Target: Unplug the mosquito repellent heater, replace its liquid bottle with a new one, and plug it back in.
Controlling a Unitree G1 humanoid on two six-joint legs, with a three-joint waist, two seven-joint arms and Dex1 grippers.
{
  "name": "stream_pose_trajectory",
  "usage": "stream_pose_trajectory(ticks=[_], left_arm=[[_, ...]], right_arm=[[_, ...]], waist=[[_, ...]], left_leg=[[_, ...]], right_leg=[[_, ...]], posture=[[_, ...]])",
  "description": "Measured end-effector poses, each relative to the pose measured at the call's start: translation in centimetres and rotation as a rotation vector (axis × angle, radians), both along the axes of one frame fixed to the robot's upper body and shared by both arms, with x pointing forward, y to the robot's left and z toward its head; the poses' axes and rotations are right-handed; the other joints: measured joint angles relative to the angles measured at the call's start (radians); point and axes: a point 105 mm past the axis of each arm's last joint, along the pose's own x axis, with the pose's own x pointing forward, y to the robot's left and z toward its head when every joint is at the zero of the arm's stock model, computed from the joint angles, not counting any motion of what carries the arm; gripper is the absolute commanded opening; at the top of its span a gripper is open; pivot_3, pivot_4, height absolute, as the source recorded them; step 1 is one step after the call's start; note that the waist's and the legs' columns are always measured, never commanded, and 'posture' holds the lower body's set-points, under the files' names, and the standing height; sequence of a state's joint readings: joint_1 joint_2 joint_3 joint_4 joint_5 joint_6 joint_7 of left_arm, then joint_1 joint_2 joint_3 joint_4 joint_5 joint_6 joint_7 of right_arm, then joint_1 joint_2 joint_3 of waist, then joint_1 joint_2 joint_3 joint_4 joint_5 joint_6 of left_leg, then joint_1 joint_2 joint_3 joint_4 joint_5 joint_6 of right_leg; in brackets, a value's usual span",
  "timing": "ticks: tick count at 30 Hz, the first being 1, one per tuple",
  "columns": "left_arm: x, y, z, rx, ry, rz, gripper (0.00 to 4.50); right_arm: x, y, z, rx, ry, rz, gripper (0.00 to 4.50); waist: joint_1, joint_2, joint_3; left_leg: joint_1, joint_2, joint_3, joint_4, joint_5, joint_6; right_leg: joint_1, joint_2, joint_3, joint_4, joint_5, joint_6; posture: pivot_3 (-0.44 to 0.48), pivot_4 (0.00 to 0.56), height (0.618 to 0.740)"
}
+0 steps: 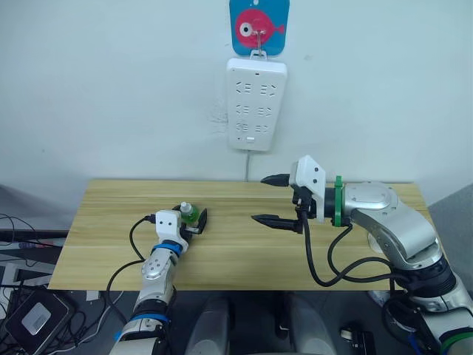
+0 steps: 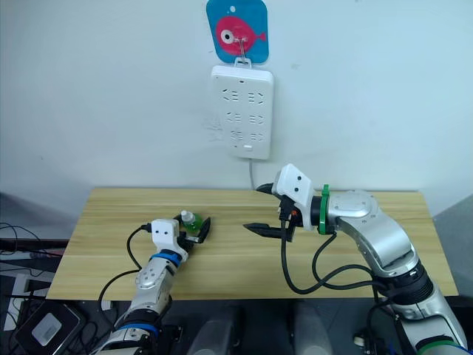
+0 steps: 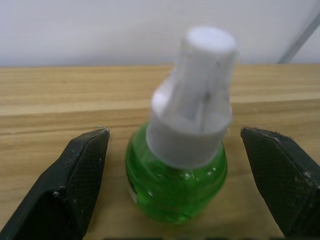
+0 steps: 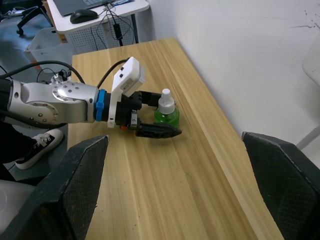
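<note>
A small green bottle with a white cap stands upright on the wooden table, left of centre; it matches the new one. My left gripper is open, one black finger on each side of the bottle with gaps to both. My right gripper hangs open and empty above the table's middle, well right of the bottle, fingers pointing towards it. The mosquito repellent heater is partly hidden behind my right arm.
A white power strip hangs on the wall above the table's back edge, under a blue hook plate with a pink fish; its sockets look empty. Its cord drops behind the table. Cables trail off the table's front.
</note>
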State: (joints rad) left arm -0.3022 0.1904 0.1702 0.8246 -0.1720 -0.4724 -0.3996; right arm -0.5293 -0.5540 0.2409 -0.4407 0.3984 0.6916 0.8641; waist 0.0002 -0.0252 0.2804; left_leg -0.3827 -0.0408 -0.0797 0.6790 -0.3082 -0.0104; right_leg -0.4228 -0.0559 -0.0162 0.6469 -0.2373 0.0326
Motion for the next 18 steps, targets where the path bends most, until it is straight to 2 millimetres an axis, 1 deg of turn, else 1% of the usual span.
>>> stream_pose_trajectory(ticks=[2, 5, 6, 7, 8, 11, 13, 15, 18], left_arm=[[-0.1, -0.1, -0.2, 0.004, 0.003, 0.000, 3.90], [-0.1, 0.0, -0.3, 0.011, 0.004, 0.009, 3.05], [-0.1, 0.1, -0.2, 0.014, 0.004, 0.009, 2.60], [-0.1, 0.1, -0.2, 0.016, 0.002, 0.009, 2.34], [-0.1, 0.1, -0.2, 0.017, 0.002, 0.009, 2.27], [-0.1, 0.1, 0.0, 0.025, -0.001, -0.007, 2.27], [0.0, -0.1, 0.5, 0.040, -0.009, -0.037, 2.27], [0.3, -1.0, 1.8, 0.085, -0.035, -0.130, 2.27], [0.2, -4.0, 5.2, 0.201, -0.084, -0.418, 2.27]], right_arm=[[-0.7, 0.4, 0.7, 0.026, -0.006, 0.017, 4.50], [-1.9, 1.1, 1.5, 0.046, -0.016, 0.050, 4.50], [-2.4, 1.3, 1.8, 0.053, -0.017, 0.061, 4.50], [-2.5, 1.3, 1.8, 0.056, -0.016, 0.063, 4.50], [-2.6, 1.4, 1.8, 0.055, -0.015, 0.061, 4.50], [-3.1, 1.4, 1.8, 0.059, -0.007, 0.055, 4.50], [-3.4, 1.4, 1.8, 0.068, -0.002, 0.050, 4.50], [-3.5, 1.1, 2.0, 0.077, -0.001, 0.030, 4.50], [-3.3, -0.2, 2.3, 0.057, -0.022, -0.022, 4.50]], waist=[[0.000, 0.000, 0.001], [0.000, -0.001, 0.002], [0.000, -0.001, 0.002], [0.000, -0.001, 0.002], [0.000, -0.001, 0.002], [0.000, -0.001, 0.002], [0.001, -0.001, 0.002], [0.003, -0.001, 0.002], [0.011, -0.001, 0.002]], left_leg=[[0.000, 0.000, 0.000, 0.000, 0.000, 0.000], [0.000, 0.000, 0.000, 0.000, 0.000, 0.000], [0.000, 0.000, 0.000, 0.000, 0.000, 0.000], [0.000, 0.000, 0.000, 0.000, 0.000, 0.000], [0.000, 0.000, 0.000, 0.000, 0.000, 0.000], [0.000, 0.000, 0.000, 0.000, 0.000, 0.000], [-0.001, 0.000, -0.001, 0.000, 0.000, 0.000], [-0.002, 0.000, -0.001, 0.000, 0.000, 0.000], [-0.002, 0.000, -0.001, 0.000, 0.000, -0.001]], right_leg=[[0.000, 0.000, 0.000, 0.000, 0.000, 0.000], [0.000, 0.000, 0.000, 0.000, 0.000, 0.000], [0.000, 0.000, 0.000, 0.000, 0.000, 0.000], [0.000, 0.000, 0.000, 0.000, 0.000, 0.000], [0.000, 0.000, 0.000, 0.000, 0.000, 0.000], [0.000, 0.000, 0.000, 0.000, 0.000, 0.000], [0.000, 0.000, 0.000, 0.000, 0.000, 0.000], [0.000, 0.000, -0.001, 0.000, 0.000, 0.000], [0.000, 0.000, 0.000, -0.001, 0.000, 0.000]], posture=[[0.029, 0.321, 0.740], [0.033, 0.319, 0.740], [0.033, 0.319, 0.740], [0.037, 0.317, 0.740], [0.041, 0.315, 0.740], [0.051, 0.301, 0.740], [0.056, 0.295, 0.740], [0.064, 0.287, 0.740], [0.072, 0.275, 0.740]])
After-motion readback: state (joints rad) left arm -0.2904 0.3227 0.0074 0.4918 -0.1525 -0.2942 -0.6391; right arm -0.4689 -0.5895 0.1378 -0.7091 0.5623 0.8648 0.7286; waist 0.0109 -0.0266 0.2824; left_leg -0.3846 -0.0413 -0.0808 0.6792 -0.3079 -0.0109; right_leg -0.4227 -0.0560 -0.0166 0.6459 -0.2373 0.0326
